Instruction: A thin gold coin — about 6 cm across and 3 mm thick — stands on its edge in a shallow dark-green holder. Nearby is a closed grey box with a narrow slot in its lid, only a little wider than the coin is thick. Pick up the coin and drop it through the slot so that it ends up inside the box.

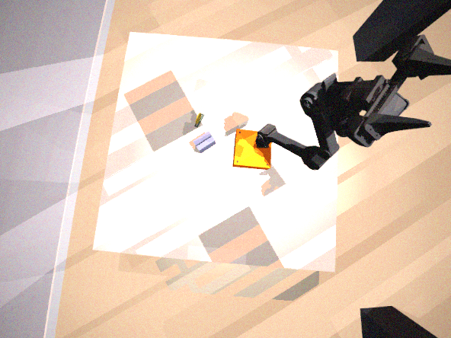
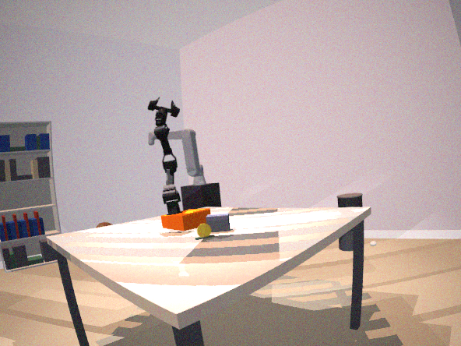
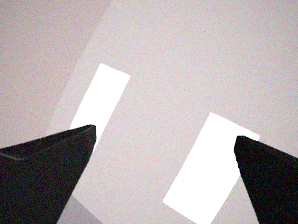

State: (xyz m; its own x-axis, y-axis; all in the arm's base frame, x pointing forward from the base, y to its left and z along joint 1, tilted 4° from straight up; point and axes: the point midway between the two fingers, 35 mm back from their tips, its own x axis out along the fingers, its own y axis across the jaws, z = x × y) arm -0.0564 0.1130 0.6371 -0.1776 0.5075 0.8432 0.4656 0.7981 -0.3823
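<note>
The gold coin (image 1: 197, 119) (image 2: 204, 231) stands on edge in the dark-green holder (image 2: 199, 238) on the table. The closed grey box (image 1: 206, 145) (image 2: 219, 224) stands close by, with a thin dark slot line across its lid in the top view. My gripper (image 1: 440, 95) (image 2: 165, 100) (image 3: 165, 137) is open and empty. It is high above the table, pointing upward, far from coin and box. The wrist view shows only the two black fingers wide apart against a pale surface with bright patches; neither coin nor box shows there.
My arm rises from an orange block (image 1: 245, 154) (image 2: 175, 222) beside the grey box. Sunlit patches and shadows lie over the table (image 1: 164, 198) (image 2: 156, 269). Beyond the table are a grey arm (image 2: 191, 152) on a black pedestal (image 2: 200, 195), a dark bin (image 2: 350, 203) and a shelf (image 2: 27, 192).
</note>
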